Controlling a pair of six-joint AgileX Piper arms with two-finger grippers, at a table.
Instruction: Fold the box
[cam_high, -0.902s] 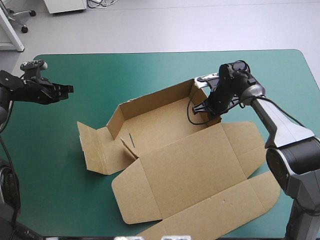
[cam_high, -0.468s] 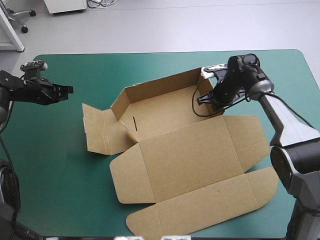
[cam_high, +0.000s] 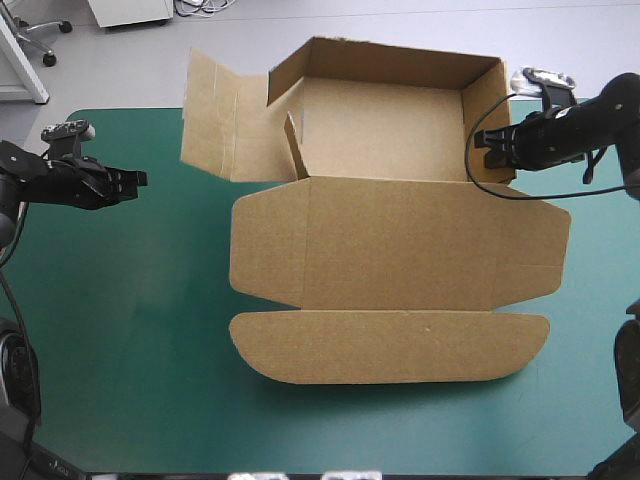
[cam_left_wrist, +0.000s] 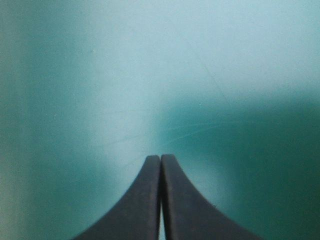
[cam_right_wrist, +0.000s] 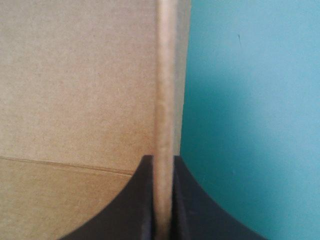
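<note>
The brown box (cam_high: 390, 250) is held up off the teal-green cover, squared to the table, its tray part with raised back and side walls toward the far edge. Its lid panel and rounded front flap hang toward me, and a loose side flap (cam_high: 215, 120) sticks out at the far left. My right gripper (cam_high: 487, 148) is shut on the box's right side wall; in the right wrist view the wall's edge (cam_right_wrist: 164, 100) runs up between the black fingers (cam_right_wrist: 162, 200). My left gripper (cam_high: 140, 178) hovers shut over the left of the table, apart from the box; its wrist view shows the fingers (cam_left_wrist: 160, 165) closed over bare cover.
Teal-green cover (cam_high: 120, 330) lies bare to the left of and in front of the box. The table's far edge (cam_high: 130, 110) is near the box's back wall.
My right gripper has swung to the right and up with the box's side wall, lifting and turning the box square to the table. The left arm has stayed put.
</note>
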